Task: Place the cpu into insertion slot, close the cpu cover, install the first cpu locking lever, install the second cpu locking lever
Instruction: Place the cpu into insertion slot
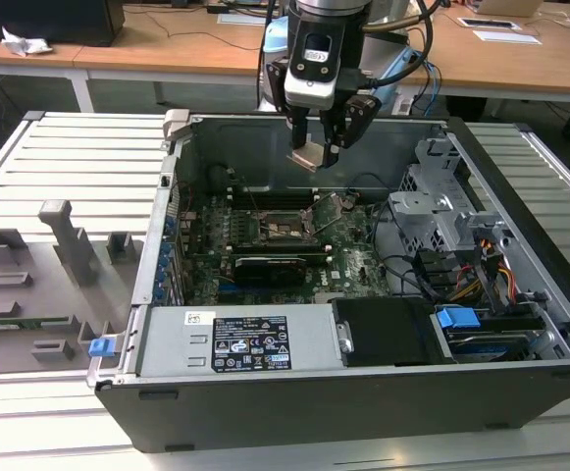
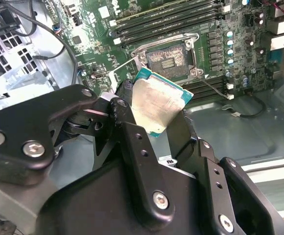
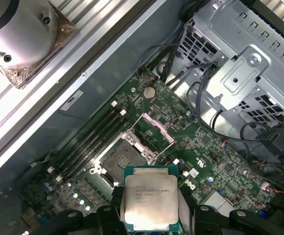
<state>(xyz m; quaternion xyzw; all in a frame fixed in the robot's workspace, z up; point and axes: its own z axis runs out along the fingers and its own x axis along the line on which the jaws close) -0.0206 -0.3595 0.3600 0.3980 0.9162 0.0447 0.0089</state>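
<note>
Pincer [image 1: 318,149] tight around cpu [image 3: 149,200]

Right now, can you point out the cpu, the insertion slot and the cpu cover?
cpu [image 3: 149,203]: first wrist view, middle of its metal top.
insertion slot [image 3: 118,157]: first wrist view, dark socket floor.
cpu cover [image 3: 159,128]: first wrist view, edge of the raised frame.

The arm [image 1: 329,15] is being held upright in the exterior view, its wrist being pointed straight down. The gripper [image 1: 316,153] is being held in the air, and its black fingers [image 2: 124,100] are being pressed from two sides onto the cpu [image 2: 156,105], which is being gripped at a tilt
</note>
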